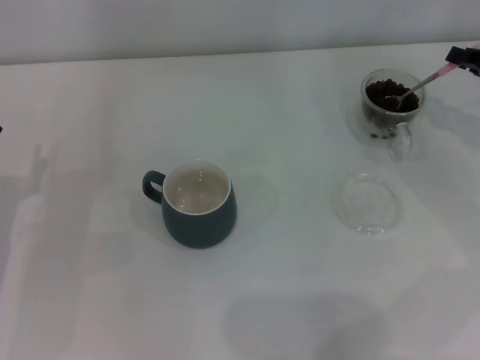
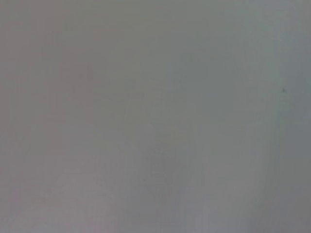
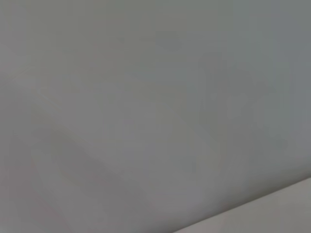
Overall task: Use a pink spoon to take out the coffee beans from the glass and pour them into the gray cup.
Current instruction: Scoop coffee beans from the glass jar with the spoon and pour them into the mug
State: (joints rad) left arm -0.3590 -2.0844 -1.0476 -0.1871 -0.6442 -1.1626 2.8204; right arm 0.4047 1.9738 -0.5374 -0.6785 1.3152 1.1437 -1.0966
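One right tool (image 1: pixel 464 58) dips pink spoon (image 1: pixel 415 88) into rounded glass (image 1: pixel 390 103) (clear).

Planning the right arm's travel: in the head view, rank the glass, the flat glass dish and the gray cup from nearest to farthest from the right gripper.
From the right gripper, at the far right edge, holding the pink spoon:
1. The glass, just beside it.
2. The glass dish, nearer the robot.
3. The gray cup, mid-table, toward the left.
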